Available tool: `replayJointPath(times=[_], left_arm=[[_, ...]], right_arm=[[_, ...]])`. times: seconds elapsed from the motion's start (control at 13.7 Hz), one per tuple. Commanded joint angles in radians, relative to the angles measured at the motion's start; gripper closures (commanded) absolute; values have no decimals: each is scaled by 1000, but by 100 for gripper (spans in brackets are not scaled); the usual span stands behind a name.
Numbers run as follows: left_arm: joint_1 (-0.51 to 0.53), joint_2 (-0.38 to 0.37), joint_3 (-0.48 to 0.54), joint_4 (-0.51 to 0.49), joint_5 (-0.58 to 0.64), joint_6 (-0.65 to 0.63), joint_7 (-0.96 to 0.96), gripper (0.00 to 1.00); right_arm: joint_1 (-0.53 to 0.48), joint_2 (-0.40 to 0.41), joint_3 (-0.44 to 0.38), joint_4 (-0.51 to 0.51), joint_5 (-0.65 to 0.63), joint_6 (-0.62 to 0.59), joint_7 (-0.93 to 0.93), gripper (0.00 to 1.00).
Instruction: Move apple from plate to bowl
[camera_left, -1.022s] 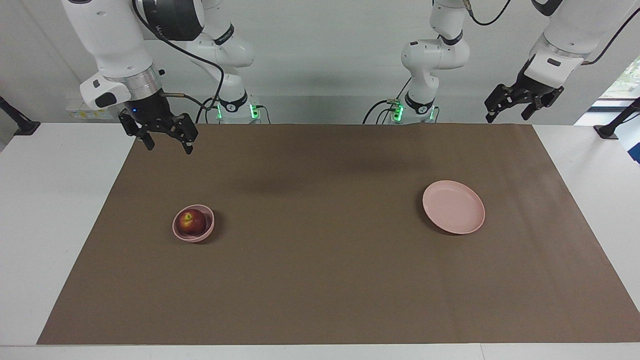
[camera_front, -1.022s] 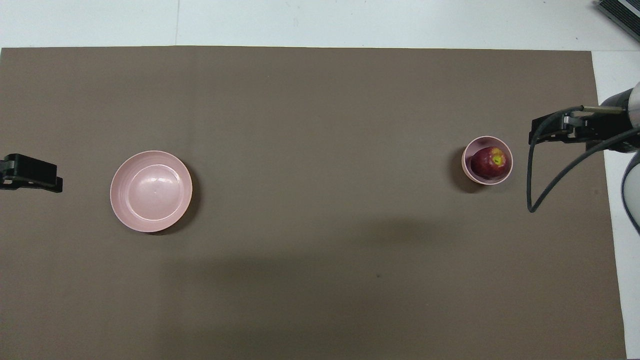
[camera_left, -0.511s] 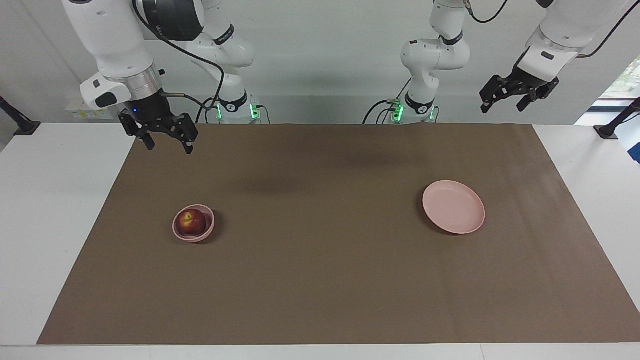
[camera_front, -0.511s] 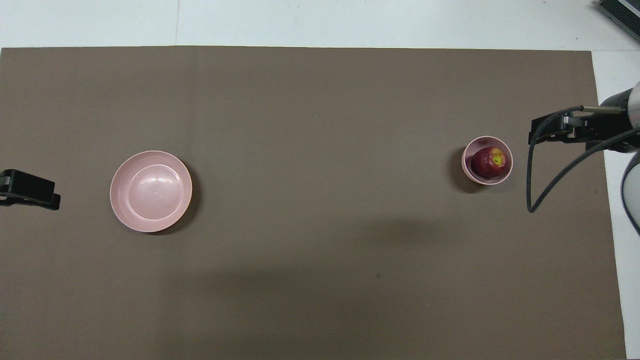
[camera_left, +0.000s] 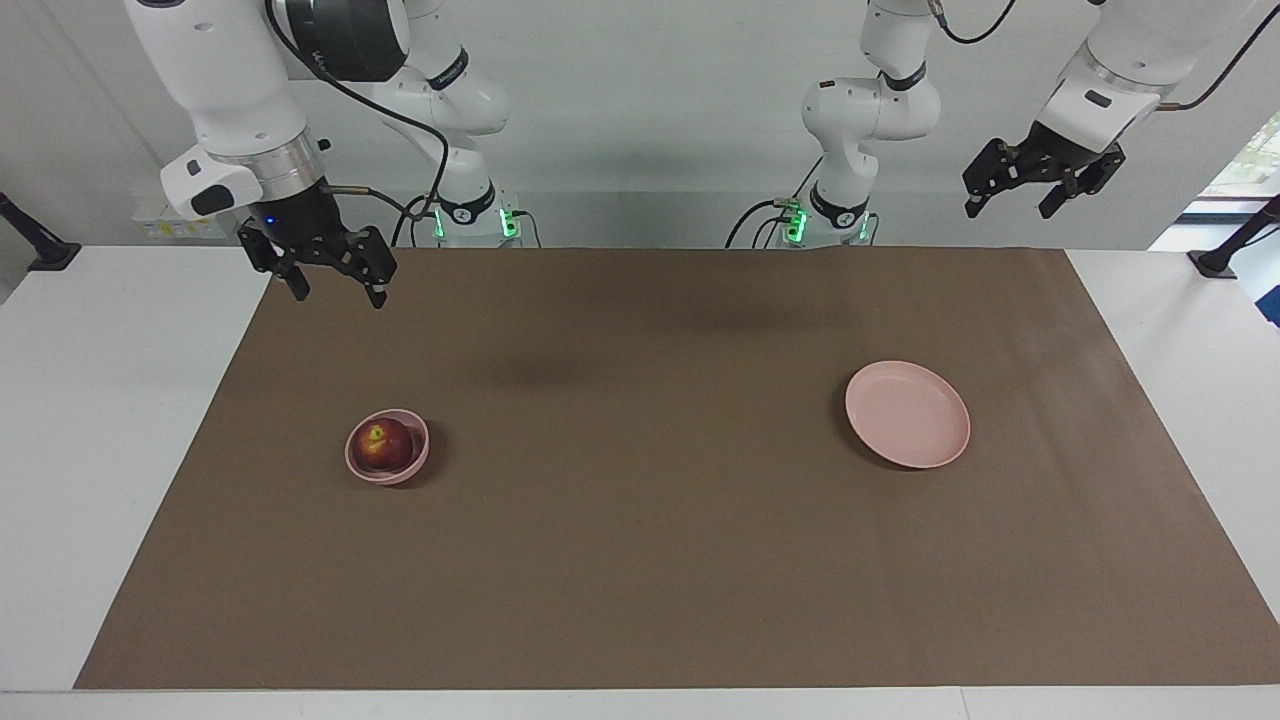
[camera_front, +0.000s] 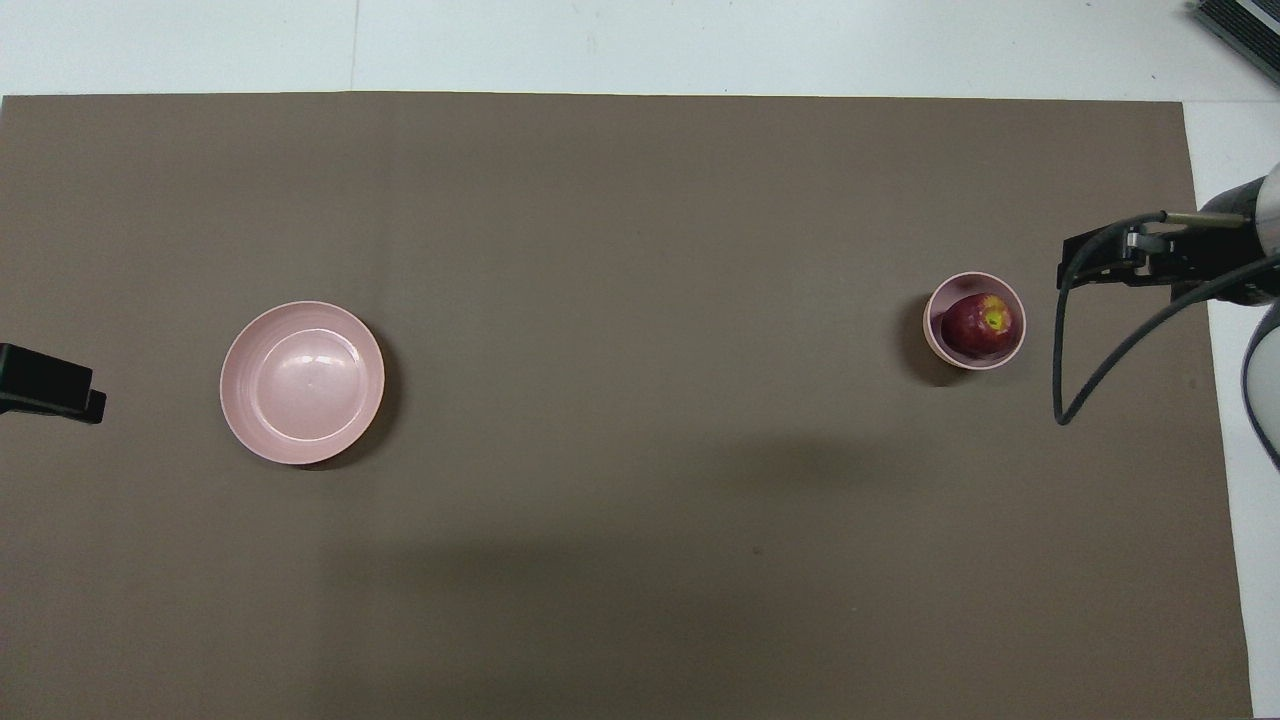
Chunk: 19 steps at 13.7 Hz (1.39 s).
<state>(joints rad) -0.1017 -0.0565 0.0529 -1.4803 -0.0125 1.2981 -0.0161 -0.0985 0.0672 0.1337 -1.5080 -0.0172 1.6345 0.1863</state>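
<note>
My right claw (camera_left: 335, 285) hangs in the air with its fingers spread and nothing between them, over the edge of the brown mat (camera_left: 640, 560) at the right arm's end of the worktop (camera_left: 90, 420). In the overhead view only its black body and a looping cable show at the frame's edge (camera_front: 1130, 255), just beside the bowl in that view but clear of it.

My left claw (camera_left: 1010, 195) is raised high, up over the mat at the left arm's end, also spread and empty. From overhead only a black tip of it (camera_front: 50, 385) pokes in at the frame's edge.

The apple (camera_left: 381, 443) sits inside the bowl (camera_left: 418, 462), dark red with its yellowish stem dip turned upward. The bowl stands on the mat toward the right arm's end, about as far from the robots as my right claw's spot.

The plate (camera_left: 907, 414) lies flat on the mat toward the left arm's end, well apart from the bowl, with nothing on it.
</note>
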Motion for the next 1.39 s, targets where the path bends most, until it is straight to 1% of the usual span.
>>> replayJointPath(times=[0.0, 0.51, 0.73, 0.8, 0.88, 0.95, 1.09, 1.17, 1.31], left_arm=[[17, -8, 4, -2, -3, -16, 15, 0], [17, -8, 4, -3, -3, -16, 15, 0], [16, -8, 4, -2, -3, -16, 15, 0], [16, -8, 4, -3, -3, -16, 15, 0], [17, -8, 4, -2, -3, -16, 15, 0], [17, -8, 4, -3, -3, -16, 15, 0], [17, -8, 4, -3, -3, -16, 15, 0], [16, -8, 4, -3, -3, -16, 15, 0], [16, -8, 4, -2, -3, -16, 15, 0]], right_arm=[[-12, -7, 6, -11, 28, 4, -1, 0], [-10, -7, 6, -11, 28, 2, -2, 0], [3, -9, 14, -12, 59, -7, 5, 0], [-13, -9, 15, -8, 51, -10, -4, 0], [-18, -7, 9, -4, 40, -24, -11, 0], [-26, -6, 7, -3, 34, -62, -52, 0], [-27, -6, 1, 63, 28, -154, -102, 0], [-14, -6, -20, 95, 25, -195, -103, 0], [32, -27, -69, 100, 19, -208, -105, 0]])
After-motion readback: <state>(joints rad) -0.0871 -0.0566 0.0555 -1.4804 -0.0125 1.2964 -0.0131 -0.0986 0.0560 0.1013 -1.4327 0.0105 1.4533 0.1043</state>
